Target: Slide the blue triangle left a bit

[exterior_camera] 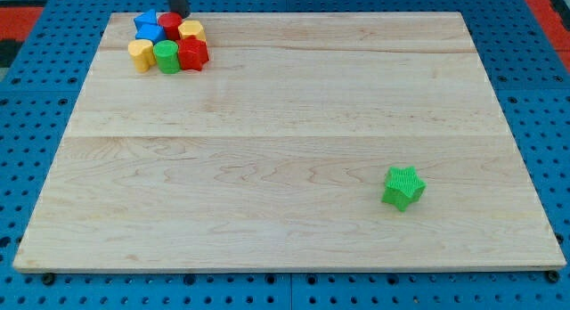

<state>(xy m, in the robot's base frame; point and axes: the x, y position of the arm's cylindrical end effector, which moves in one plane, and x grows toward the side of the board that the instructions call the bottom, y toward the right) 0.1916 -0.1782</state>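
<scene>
Pincer state cannot be told; my tip (179,15) stands just beside the red cylinder (170,25), near the blue block (147,27).

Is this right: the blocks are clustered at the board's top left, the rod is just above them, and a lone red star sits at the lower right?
Not quite. The camera view shows the lone star is green, not red. The cluster at the board's top left and my tip just above it are as stated.
</scene>
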